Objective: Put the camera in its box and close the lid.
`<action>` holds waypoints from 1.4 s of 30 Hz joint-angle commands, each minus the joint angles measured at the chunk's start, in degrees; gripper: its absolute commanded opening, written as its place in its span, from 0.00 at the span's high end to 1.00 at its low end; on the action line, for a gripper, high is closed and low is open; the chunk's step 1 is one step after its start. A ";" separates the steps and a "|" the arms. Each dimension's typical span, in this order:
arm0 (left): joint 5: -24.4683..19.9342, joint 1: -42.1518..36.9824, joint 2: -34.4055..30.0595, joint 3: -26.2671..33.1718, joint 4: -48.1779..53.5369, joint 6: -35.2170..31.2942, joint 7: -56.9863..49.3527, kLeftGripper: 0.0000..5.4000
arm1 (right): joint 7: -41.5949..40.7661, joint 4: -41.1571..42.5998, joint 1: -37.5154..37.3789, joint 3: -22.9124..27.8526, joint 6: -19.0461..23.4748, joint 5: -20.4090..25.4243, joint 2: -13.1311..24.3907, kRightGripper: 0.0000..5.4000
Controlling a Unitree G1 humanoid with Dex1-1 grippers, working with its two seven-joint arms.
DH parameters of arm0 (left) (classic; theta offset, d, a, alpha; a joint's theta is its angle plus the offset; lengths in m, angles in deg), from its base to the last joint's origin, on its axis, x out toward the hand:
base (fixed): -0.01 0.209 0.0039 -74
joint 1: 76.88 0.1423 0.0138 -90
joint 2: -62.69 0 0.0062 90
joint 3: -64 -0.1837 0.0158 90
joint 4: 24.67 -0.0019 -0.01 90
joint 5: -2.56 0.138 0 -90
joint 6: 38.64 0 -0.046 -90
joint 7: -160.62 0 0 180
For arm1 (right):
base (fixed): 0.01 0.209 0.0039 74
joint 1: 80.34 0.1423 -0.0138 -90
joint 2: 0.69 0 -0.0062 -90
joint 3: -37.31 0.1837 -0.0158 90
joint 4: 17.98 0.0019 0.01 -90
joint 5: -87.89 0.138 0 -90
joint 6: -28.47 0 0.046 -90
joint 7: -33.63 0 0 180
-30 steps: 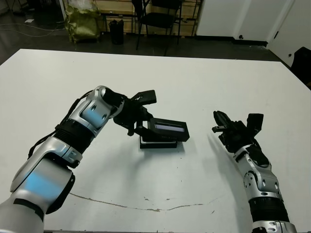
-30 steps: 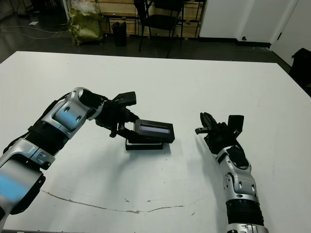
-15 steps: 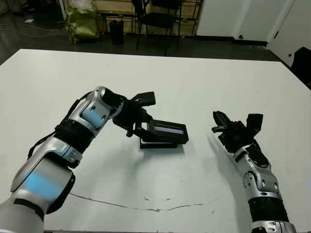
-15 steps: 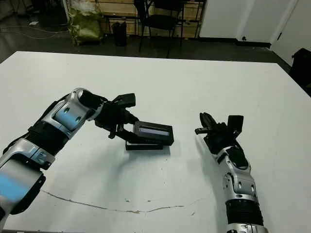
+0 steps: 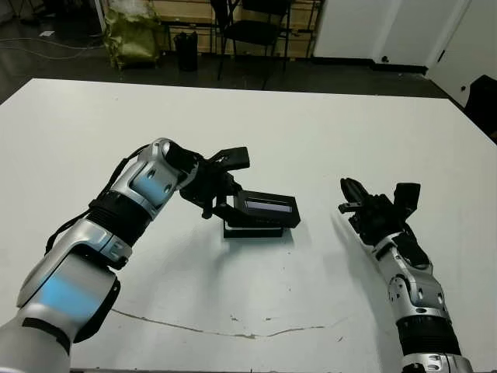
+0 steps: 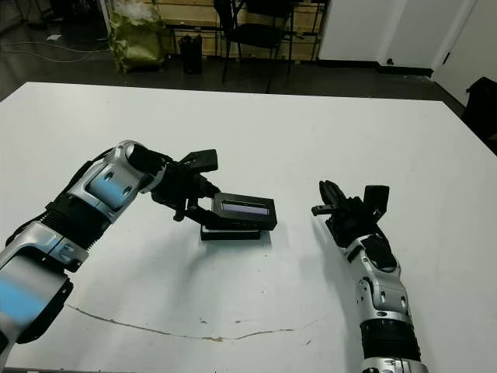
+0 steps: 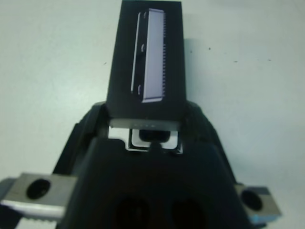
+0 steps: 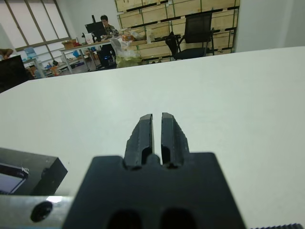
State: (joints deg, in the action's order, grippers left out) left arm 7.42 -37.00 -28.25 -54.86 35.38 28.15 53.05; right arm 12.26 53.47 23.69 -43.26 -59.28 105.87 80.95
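In the head views, the lid [image 5: 268, 207] is held by its near end in the left gripper [image 5: 220, 203] and hangs tilted over the box [image 5: 252, 229], which sits on the white table [image 5: 311, 140] directly beneath. The camera itself cannot be made out; it is judged to lie inside the box already, hidden under the lid. For the closing to go well, the lid should be squared to the tray's long edges first, lowered flat, and only then released (a skewed drop would likely leave one corner riding on the rim). The right gripper [image 5: 351, 203] is kept well apart to the right, empty, its fingers pressed together.

In the left wrist view, the lid [image 7: 147, 57] reads as a flat matte black rectangle with a glossy pale grey-blue strip along its face, finely ribbed down one edge. Its end is pinched between the gripper's fingers, and a sliver of the box's white lining [image 7: 138, 138] shows below it.

In the right wrist view, the two fingers [image 8: 143, 136] are seen shut with only a hairline slit between them, over smooth bare tabletop. A person is seated at a desk far beyond the table.
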 commanded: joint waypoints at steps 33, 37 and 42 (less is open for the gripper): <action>2.71 1.77 -1.43 -1.73 -2.45 0.87 0.13 0.55 | 0.23 -0.10 -0.53 0.09 1.38 0.33 0.18 1.00; 2.85 1.72 -1.27 -1.77 -2.64 -0.80 -0.12 0.55 | -0.47 -0.49 -0.42 0.32 1.43 0.98 0.22 1.00; 3.11 1.73 -1.66 -2.18 -2.07 -0.97 0.19 0.55 | -0.13 -0.23 -0.36 0.13 2.09 0.50 0.51 1.00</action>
State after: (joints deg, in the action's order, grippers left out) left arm 8.92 -36.34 -29.23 -56.04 33.66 27.69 53.72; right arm 11.67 53.50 23.69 -43.25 -58.52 106.64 80.95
